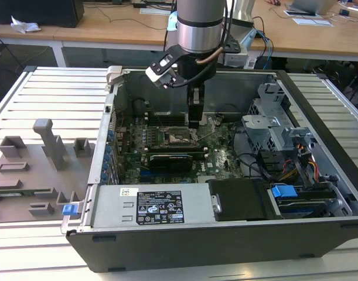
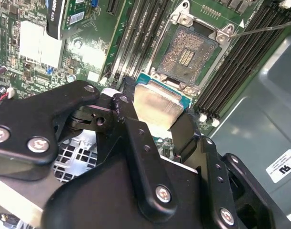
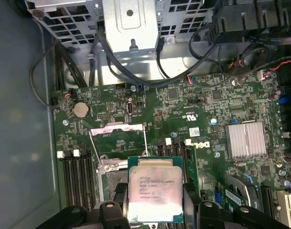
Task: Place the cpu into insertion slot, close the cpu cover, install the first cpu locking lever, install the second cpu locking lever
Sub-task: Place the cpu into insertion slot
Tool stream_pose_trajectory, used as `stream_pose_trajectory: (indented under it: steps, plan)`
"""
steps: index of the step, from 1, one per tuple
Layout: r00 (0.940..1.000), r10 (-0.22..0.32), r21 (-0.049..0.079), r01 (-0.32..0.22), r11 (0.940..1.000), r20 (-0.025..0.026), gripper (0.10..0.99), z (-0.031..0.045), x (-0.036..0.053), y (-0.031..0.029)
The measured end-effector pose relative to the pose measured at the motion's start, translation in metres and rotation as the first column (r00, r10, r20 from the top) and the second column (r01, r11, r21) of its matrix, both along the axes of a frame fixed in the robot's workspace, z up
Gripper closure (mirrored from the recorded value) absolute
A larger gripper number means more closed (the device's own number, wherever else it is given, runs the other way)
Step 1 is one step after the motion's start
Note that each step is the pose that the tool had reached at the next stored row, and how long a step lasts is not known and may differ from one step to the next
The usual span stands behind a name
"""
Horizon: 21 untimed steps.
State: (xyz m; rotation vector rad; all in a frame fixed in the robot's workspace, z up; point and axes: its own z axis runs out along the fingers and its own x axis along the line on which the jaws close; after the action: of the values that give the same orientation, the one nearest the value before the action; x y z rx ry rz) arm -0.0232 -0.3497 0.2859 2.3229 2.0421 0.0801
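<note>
My gripper (image 3: 155,202) is shut on the cpu (image 3: 155,183), a flat square chip with a silvery-grey top and green edge, pinched by two opposite sides between black fingers (image 2: 127,95). The chip (image 2: 157,107) hangs above the motherboard, just beside the insertion slot (image 2: 190,52), whose pale pin field lies bare. In the first wrist view the cpu cover (image 3: 116,127) stands swung open as a thin metal frame, and the chip hides part of the socket (image 3: 107,183). A thin wire locking lever (image 2: 264,29) sticks out from the socket corner. In the exterior view the gripper (image 1: 194,120) hovers over the socket (image 1: 180,137).
Long black memory slots (image 2: 240,62) flank the socket on both sides. A black labelled card (image 1: 176,158) lies near it. A silver heat sink (image 3: 247,140), a metal drive cage (image 1: 269,126), cables (image 3: 135,71) and the case walls (image 1: 108,134) surround the board.
</note>
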Motion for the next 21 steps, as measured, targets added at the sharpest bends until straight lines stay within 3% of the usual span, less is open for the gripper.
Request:
stream_pose_trajectory:
  steps: [9,16,21]
  plan:
    - [0.9970,-0.078,-0.001,0.078,0.9970,0.0000,0.541,-0.0003,0.0000,0.0000]
    - [0.9912,-0.132,-0.001,0.132,0.9912,0.0001,0.541,-0.0005,0.0000,0.0000]
    - [0.9833,-0.182,-0.001,0.182,0.9833,0.0001,0.541,-0.0006,0.0000,0.0000]
